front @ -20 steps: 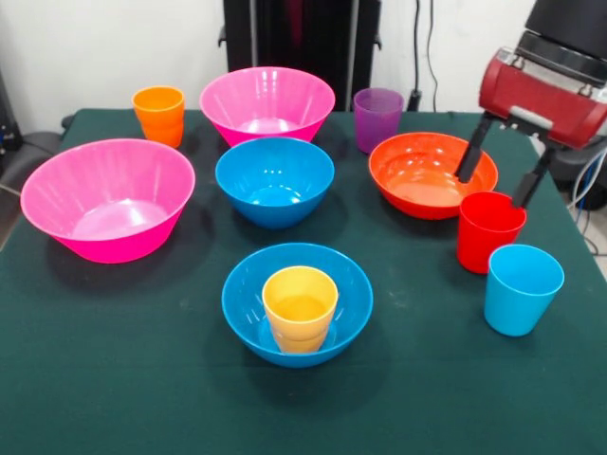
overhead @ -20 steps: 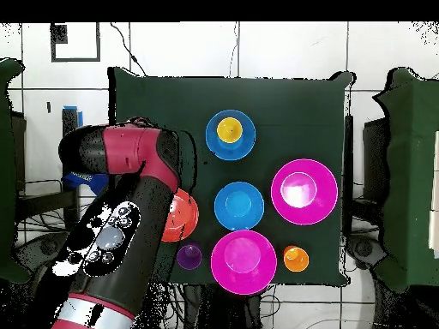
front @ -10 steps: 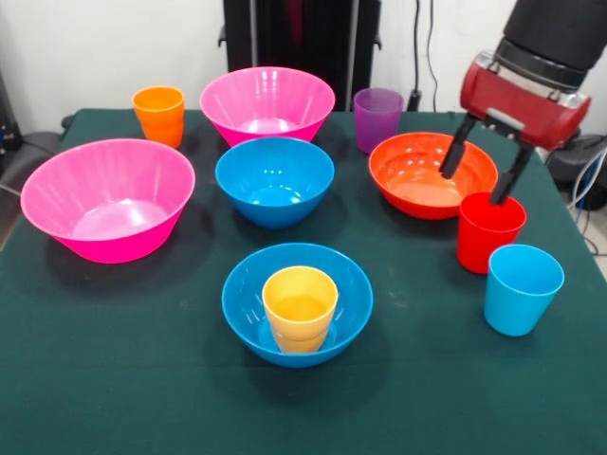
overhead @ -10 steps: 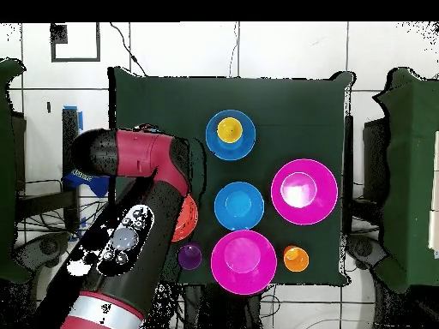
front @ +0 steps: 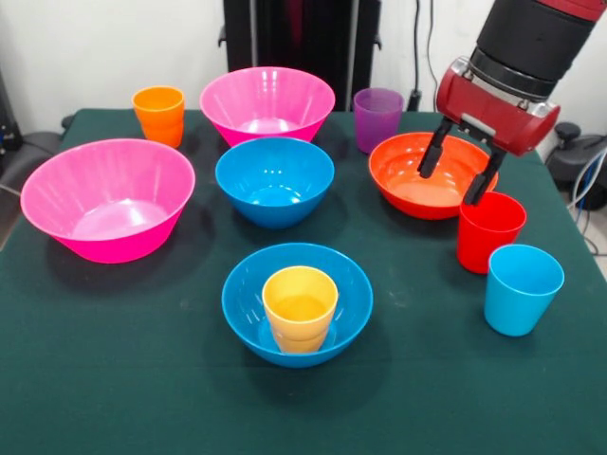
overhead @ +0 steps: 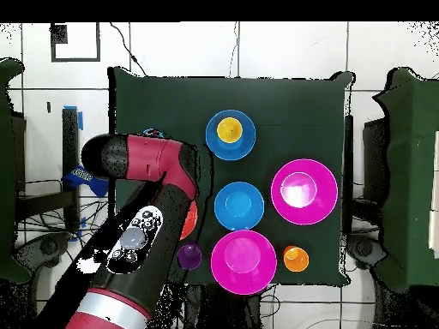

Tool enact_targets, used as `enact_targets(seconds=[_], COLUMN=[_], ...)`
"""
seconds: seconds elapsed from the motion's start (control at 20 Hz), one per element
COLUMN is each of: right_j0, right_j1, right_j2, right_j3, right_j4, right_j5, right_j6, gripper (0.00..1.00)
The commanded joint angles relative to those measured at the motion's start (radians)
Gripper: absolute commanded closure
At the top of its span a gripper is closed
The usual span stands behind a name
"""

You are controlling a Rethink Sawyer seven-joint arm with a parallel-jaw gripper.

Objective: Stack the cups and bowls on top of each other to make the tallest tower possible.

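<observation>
A yellow cup stands inside the nearest blue bowl. A second blue bowl sits mid-table, between two pink bowls. My gripper hangs open and empty over the right side of the orange-red bowl, just behind the red cup. In front of the red cup is the light blue cup. At the back stand the orange cup and the purple cup. Overhead, the arm hides the gripper, the red cup and the light blue cup.
Overhead, the back pink bowl, the orange cup and the purple cup lie near the table's lower edge. Only a sliver of the orange-red bowl shows beside the arm. Dark green cloth covers the table.
In the front view the gripper has moved left, from straddling the red cup's rim to above the orange-red bowl. It stayed open. No cup or bowl has moved.
</observation>
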Motion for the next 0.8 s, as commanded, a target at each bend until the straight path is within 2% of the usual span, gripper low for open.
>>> enact_targets(seconds=[0.05,0.45,0.8], right_j0=[0.005,0.067,0.107], right_j1=[0.06,0.077,0.123], right_j2=[0.122,0.023,-0.033], right_j3=[0.05,0.039,0.03], right_j4=[0.027,-0.005,-0.015], right_j5=[0.033,0.087,0.03], right_j6=[0.185,0.241,0.242], gripper=[0.0,0.0,0.0])
